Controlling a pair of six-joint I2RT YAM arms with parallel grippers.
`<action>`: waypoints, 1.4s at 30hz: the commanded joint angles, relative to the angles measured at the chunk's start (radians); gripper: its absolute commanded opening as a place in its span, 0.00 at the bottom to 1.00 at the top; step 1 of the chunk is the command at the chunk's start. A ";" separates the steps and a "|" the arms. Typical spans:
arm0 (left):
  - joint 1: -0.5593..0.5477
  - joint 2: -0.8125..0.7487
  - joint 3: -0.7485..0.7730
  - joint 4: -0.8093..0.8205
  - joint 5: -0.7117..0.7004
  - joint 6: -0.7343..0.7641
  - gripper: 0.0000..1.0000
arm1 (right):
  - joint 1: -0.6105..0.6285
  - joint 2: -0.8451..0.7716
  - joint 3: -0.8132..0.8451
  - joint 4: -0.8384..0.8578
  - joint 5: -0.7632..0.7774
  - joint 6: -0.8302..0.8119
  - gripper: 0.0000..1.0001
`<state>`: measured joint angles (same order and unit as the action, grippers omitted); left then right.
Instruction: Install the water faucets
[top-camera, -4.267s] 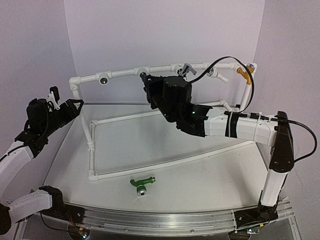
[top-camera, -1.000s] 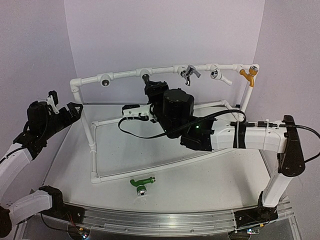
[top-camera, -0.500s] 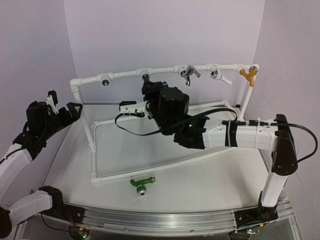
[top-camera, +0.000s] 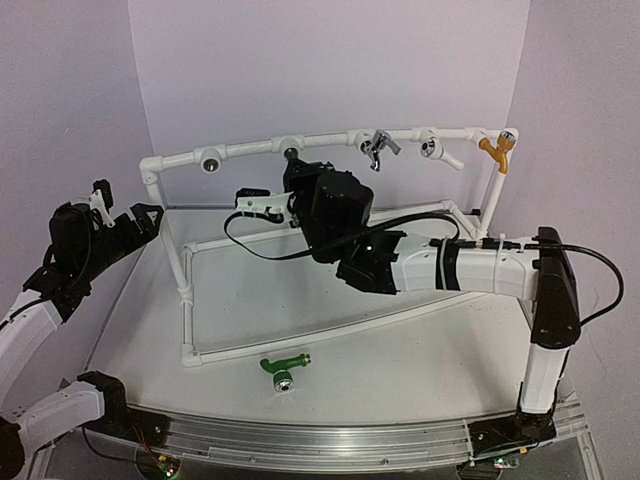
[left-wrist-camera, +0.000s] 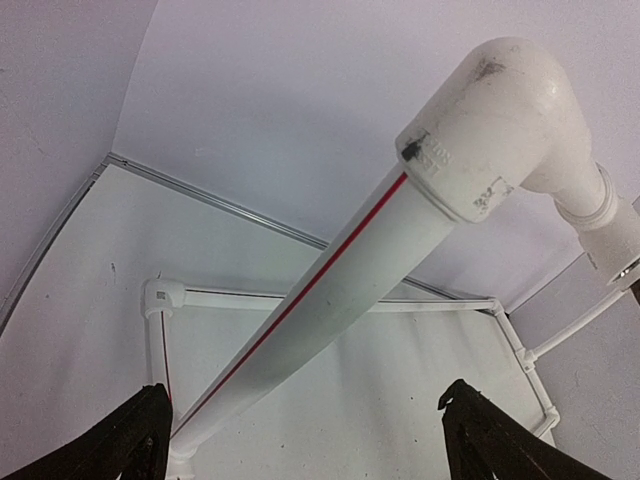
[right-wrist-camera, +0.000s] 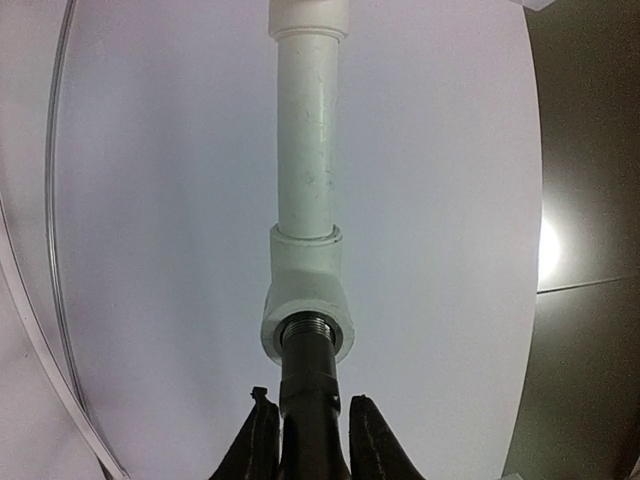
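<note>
At tee (right-wrist-camera: 305, 290): right fingers (right-wrist-camera: 262, 445) clamp dark tap (right-wrist-camera: 310, 395).
Left fingers (left-wrist-camera: 135, 445): wide, facing pipe (left-wrist-camera: 320, 300).
Green tap (top-camera: 283, 364): light, rigid; grip body.

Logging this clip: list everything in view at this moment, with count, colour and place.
pipe frame: one, white, standing on the table
green faucet: one, bright green with a silver end, lying on the table in front of the frame
dark faucet: one, brown-black, threaded end at a top-rail fitting
grey tap: one, on the top rail
white tap: one, on the top rail, right of the grey tap
orange-yellow tap: one, at the top rail's right corner
table: one, white
left hand: open, fingers either side of a frame pipe
right hand: shut on the dark faucet
</note>
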<state>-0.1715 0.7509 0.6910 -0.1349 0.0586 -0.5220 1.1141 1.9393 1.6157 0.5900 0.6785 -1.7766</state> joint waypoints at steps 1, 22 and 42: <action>0.001 -0.018 0.024 -0.014 0.008 0.015 0.96 | -0.001 0.032 0.070 0.058 0.030 0.054 0.11; 0.000 -0.021 0.024 -0.017 0.030 0.005 0.96 | 0.002 0.050 0.258 -0.142 0.164 0.868 0.00; 0.000 -0.073 0.005 -0.026 0.047 0.007 0.96 | -0.063 -0.075 0.115 -0.203 0.127 2.104 0.00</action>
<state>-0.1715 0.6961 0.6910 -0.1604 0.0951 -0.5240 1.1072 1.9804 1.7745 0.3428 0.7582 -0.0441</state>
